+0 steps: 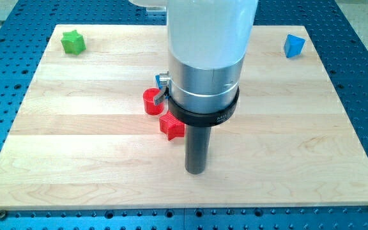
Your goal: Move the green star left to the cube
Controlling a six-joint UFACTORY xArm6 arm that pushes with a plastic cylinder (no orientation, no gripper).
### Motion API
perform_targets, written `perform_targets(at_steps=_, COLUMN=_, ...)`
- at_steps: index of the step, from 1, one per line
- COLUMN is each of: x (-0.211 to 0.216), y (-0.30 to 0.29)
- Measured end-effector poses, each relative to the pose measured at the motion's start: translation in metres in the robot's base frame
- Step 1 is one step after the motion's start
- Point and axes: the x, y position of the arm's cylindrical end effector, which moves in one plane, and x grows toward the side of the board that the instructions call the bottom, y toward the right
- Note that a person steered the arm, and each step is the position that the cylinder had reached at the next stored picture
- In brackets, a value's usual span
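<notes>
The green star [73,42] lies near the board's top-left corner. The blue triangular block lies near the top-right corner, far to the star's right. My tip [196,171] rests on the board below the middle, far from both. It is just right of and below a red star [171,126].
A red cylinder [151,101] stands above and left of the red star, partly behind the arm. The arm's large silver and white body [206,64] hides the board's upper middle. The wooden board [56,160] lies on a blue perforated table.
</notes>
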Motion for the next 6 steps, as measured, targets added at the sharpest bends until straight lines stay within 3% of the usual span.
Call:
perform_targets(at_steps=2, x=0.002, y=-0.014)
perform_targets(at_steps=3, x=0.003, y=-0.048)
perform_targets(at_steps=4, x=-0.017, y=-0.081)
perform_targets(at_steps=5, x=-0.078, y=-0.103)
perform_targets(at_steps=6, x=-0.099, y=-0.123)
